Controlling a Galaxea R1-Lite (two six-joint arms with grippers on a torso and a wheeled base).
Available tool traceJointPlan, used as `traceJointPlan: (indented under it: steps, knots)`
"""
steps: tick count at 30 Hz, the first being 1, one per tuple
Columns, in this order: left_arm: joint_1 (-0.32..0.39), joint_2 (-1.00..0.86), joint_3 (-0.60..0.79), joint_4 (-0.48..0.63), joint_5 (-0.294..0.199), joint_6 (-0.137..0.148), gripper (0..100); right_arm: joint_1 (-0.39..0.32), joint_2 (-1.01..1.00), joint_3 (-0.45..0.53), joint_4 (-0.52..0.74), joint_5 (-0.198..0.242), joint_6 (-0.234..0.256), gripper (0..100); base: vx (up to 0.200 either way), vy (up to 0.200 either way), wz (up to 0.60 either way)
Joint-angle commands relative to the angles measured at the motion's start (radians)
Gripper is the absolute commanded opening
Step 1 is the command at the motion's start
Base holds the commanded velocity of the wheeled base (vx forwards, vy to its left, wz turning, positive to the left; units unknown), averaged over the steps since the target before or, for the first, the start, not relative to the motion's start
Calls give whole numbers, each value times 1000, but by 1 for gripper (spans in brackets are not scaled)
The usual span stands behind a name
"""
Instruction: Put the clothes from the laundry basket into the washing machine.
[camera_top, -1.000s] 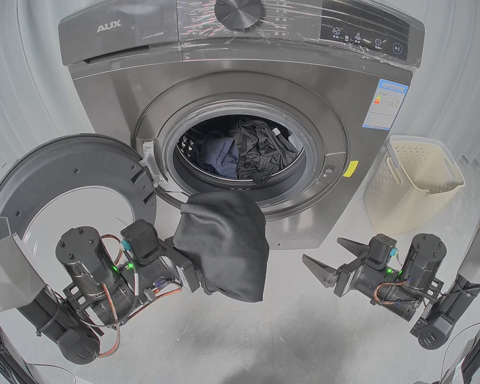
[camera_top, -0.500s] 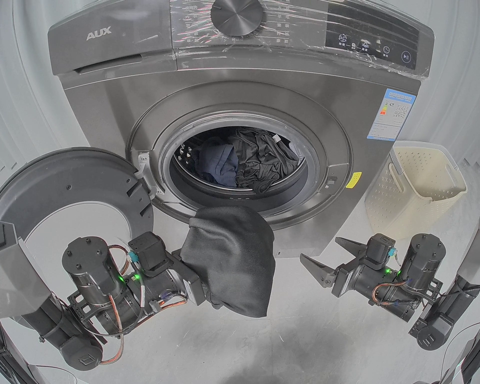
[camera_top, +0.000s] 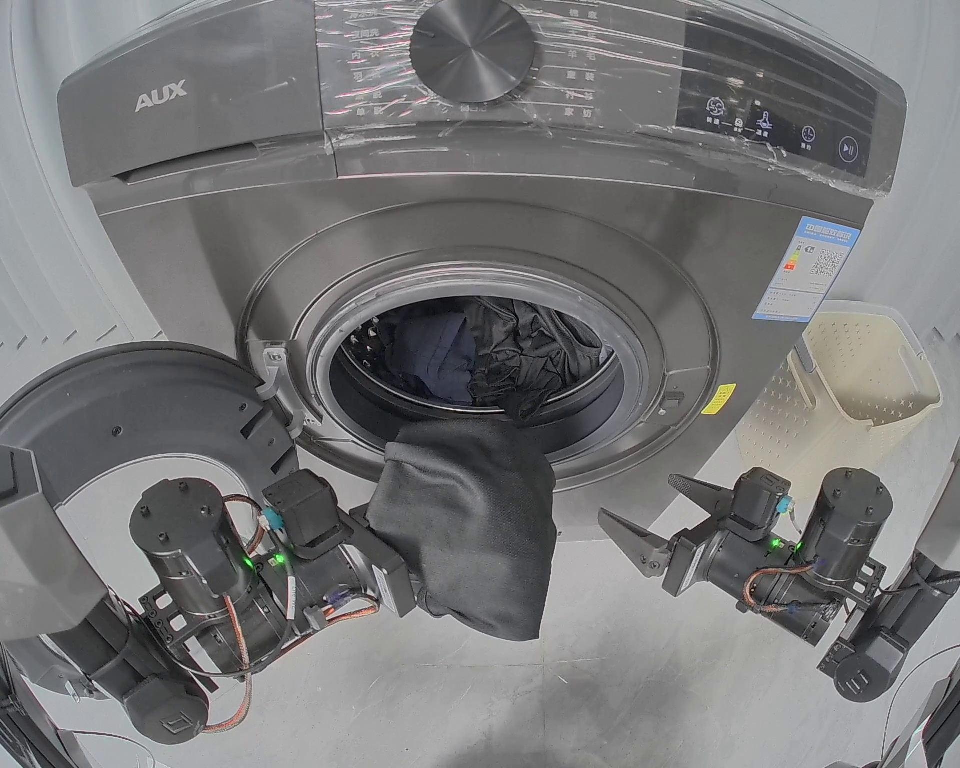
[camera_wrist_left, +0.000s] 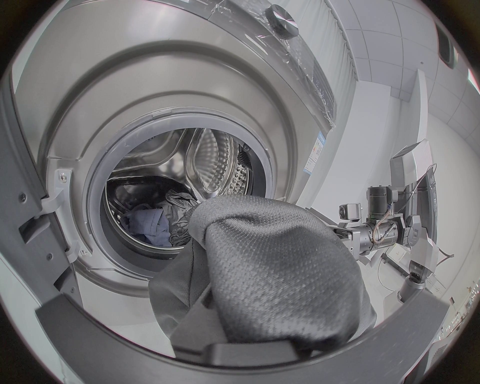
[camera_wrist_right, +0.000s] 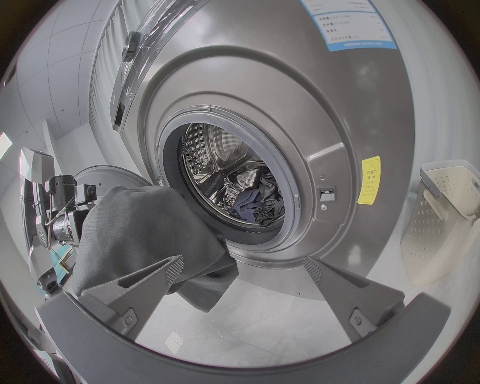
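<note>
1. One dark garment (camera_top: 470, 530) hangs draped over the left gripper (camera_top: 405, 585), just below the washing machine (camera_top: 560, 210) opening. The cloth is clamped in the grip.
2. The right gripper (camera_top: 650, 507) is spread wide and empty, well apart from the garment.
3. Expect soft, light, limp fabric that sags and may catch on the rim. Hold a bunched fold, not a loose edge.

Bright, even light is cast from overhead. Streaks of glare are thrown off the plastic film (camera_top: 560, 80) on the washing machine (camera_top: 200, 260), and highlights are caught on the steel drum wall (camera_wrist_left: 212, 160), while the space behind it is left dim. The dark garment (camera_wrist_left: 280, 270) is lit on top and shaded beneath. Straight lines are bowed toward the edges of both wrist views, whose corners are black.
</note>
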Motion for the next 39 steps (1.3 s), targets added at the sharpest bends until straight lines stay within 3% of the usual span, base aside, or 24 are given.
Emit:
traceJointPlan:
  steps: [1, 18, 24, 27, 35, 39]
  knots:
    - [-1, 11, 2, 0, 0, 0, 0, 1, -1, 1, 0, 0, 1, 100, 200, 0, 0]
    - [-26, 11, 21, -2, 2, 0, 0, 18, -10, 4, 0, -1, 7, 100, 118, 0, 0]
    - [-31, 11, 22, -2, 3, -2, 0, 59, -21, 11, 0, -1, 7, 100, 0, 0, 0]
    - [-29, 20, 31, 0, 5, 11, 0, 85, -33, 11, 0, -1, 9, 100, 0, 0, 0]
    - [-40, 163, -58, 1, 19, 21, 0, 93, -41, 7, 0, -1, 7, 100, 0, 0, 0]
    - [-20, 267, -162, 1, 63, 11, 0, 96, -55, 11, 0, -1, 7, 100, 0, 0, 0]
